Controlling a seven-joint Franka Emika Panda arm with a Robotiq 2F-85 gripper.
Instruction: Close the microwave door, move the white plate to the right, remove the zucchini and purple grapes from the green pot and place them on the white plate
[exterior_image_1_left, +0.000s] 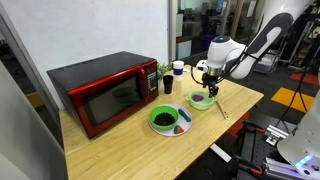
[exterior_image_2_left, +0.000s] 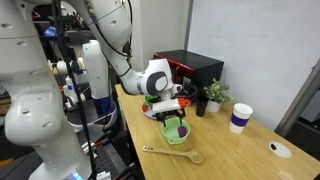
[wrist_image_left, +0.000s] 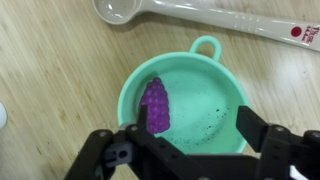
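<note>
Claw (wrist_image_left: 194, 122): wide open, empty, bottom of frame, above pot (wrist_image_left: 208, 98).
Risk: closing off-centre could shove grapes (wrist_image_left: 155, 104) aside, tipping pot.

No legible txt, nos. or brands in any view. Only candidate: small red round mark (wrist_image_left: 297, 32) and lettering at handle end of white spoon (wrist_image_left: 230, 18), wrist view. Too blurred to read.

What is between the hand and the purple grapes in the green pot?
Nothing. In the wrist view the open hand hangs over the green pot, and the purple grapes lie uncovered on its floor, close below.
</note>
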